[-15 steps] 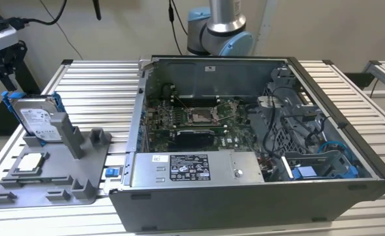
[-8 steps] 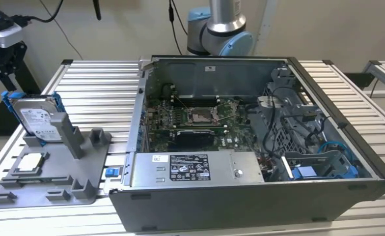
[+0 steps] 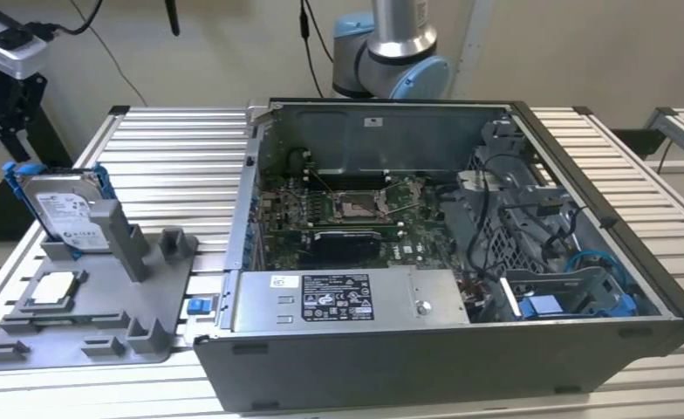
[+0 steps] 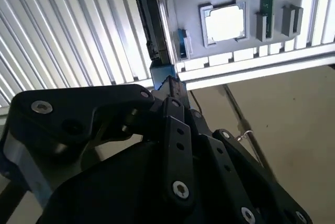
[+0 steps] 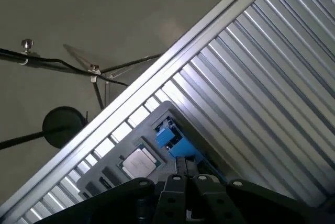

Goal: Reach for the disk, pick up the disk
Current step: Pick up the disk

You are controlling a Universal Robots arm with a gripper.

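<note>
Slatted aluminium makes up the counter [image 3: 167, 166], which stands in a plain room with pale walls and a dull grey-brown floor [image 4: 282, 130] showing past its edge. An open computer case [image 3: 435, 367] takes the middle of the exterior view, with the power-supply box [image 3: 342, 298] along its near side and the arm's base [image 3: 391, 52] behind it.

At the lower left of the exterior view sits a grey fixture tray [image 3: 98, 323]. The disk [image 3: 65, 209] stands on edge in a slot at the tray's far end, label outward, with its blue bracket along the rim. A small processor chip [image 3: 53, 290] lies flat in a recess nearer the camera, apart from the disk.

In the second wrist view the pincer [image 4: 166, 98] sits close over the blue-bracketed end of the disk [image 4: 148, 14], which is seen edge-on there. The pincer is narrow, but whether it touches the bracket cannot be told. It holds nothing that can be seen.

The reach looks nearly complete, and the grasp is not yet shown. To do this step well, the pincer should line up with the disk's thin axis so the pads meet its two flat faces squarely. It should come straight along the slot rather than at a slant. A skewed approach could tip the upright disk or wedge it against the slot walls.
</note>
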